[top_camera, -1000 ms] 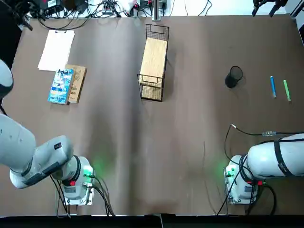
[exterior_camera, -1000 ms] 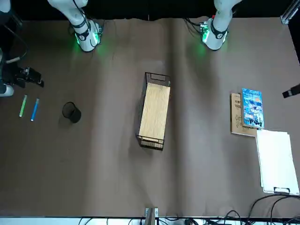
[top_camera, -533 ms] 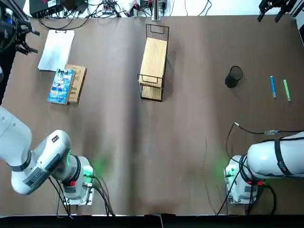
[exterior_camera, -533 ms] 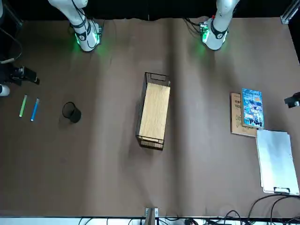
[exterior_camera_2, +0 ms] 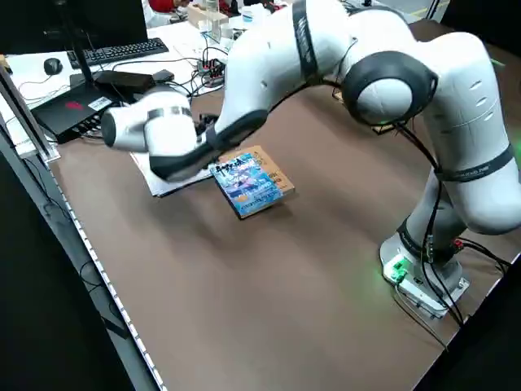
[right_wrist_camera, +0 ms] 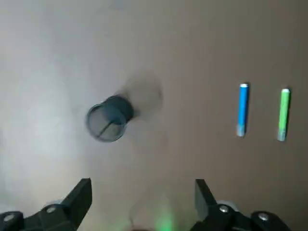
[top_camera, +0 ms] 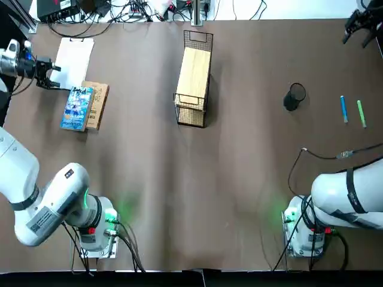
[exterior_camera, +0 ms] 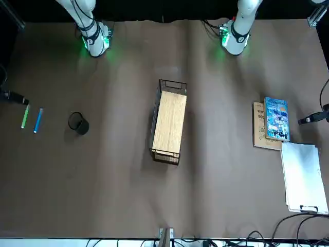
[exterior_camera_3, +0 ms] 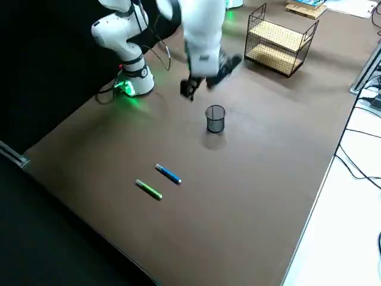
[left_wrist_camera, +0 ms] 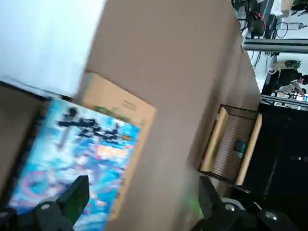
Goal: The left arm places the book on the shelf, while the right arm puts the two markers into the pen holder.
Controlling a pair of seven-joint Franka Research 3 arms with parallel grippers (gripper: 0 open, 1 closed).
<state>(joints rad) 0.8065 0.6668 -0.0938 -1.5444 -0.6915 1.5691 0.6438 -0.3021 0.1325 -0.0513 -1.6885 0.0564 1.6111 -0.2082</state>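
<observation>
Both sets of jaws stand apart, empty. My left gripper (top_camera: 52, 67) hovers beside the book (top_camera: 76, 108), which lies on a tan book (top_camera: 97, 104) at far left: thin, floppy, best pinched at its overhanging edge. Right gripper (top_camera: 358, 27) hangs beyond the markers (top_camera: 352, 111): light, prone to roll.

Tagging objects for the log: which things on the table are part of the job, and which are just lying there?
In the job: book, shelf, blue marker, green marker, pen holder, left gripper, right gripper.

Lying about: tan book under the blue one, white clipboard.
</observation>
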